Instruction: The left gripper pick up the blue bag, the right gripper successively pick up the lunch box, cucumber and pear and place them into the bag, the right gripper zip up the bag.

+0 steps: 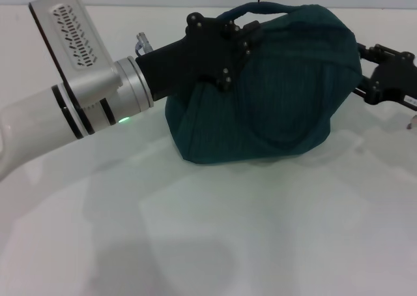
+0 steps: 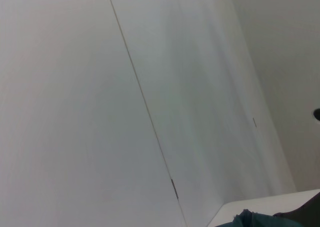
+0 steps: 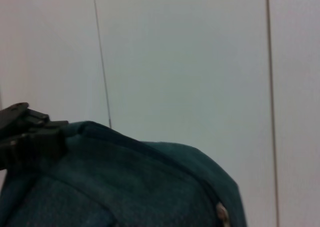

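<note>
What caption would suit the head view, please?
Left pincer at the top of the blue bag; right pincer at its far side.

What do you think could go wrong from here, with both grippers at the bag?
The left gripper sits at the top of the blue bag by its handle; if that hold is only on loose fabric, the bulging bag could sag or slip. The right gripper is at the bag's far end, so a pull there might drag or tip the bag across the white table rather than move the zipper.
</note>
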